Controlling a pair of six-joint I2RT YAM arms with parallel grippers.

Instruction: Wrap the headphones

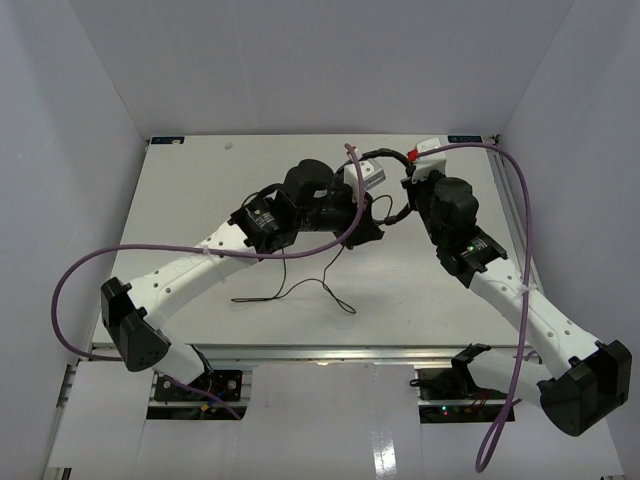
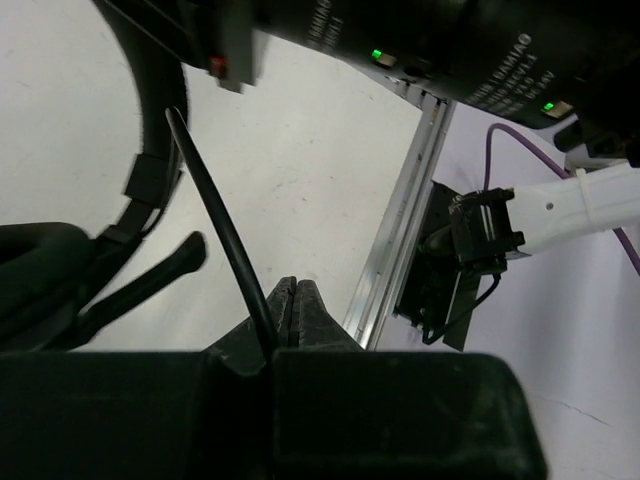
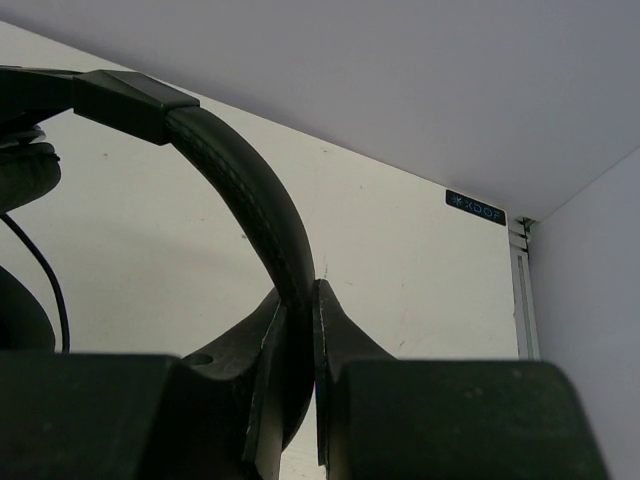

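Observation:
The black headphones are lifted over the middle of the table, and their headband [image 1: 383, 154] arches toward the right. My right gripper [image 1: 412, 186] is shut on the headband [image 3: 240, 170], which stands between its jaws [image 3: 298, 292]. An earcup [image 3: 20, 175] shows at the left edge of the right wrist view. My left gripper [image 1: 366, 226] sits beside the earcups with its jaws pressed together [image 2: 290, 290]. The thin black cord [image 2: 215, 215] runs in a slack loop from between the left gripper's fingers to the headset. The rest of the cord [image 1: 300, 287] hangs down and trails on the table. The plugs are not visible.
A metal rail [image 2: 400, 240] edges the table's near side. White walls enclose the table on three sides. Thick purple arm cables [image 1: 522, 200] loop over both arms. The right arm [image 2: 400, 40] hangs close beside my left gripper.

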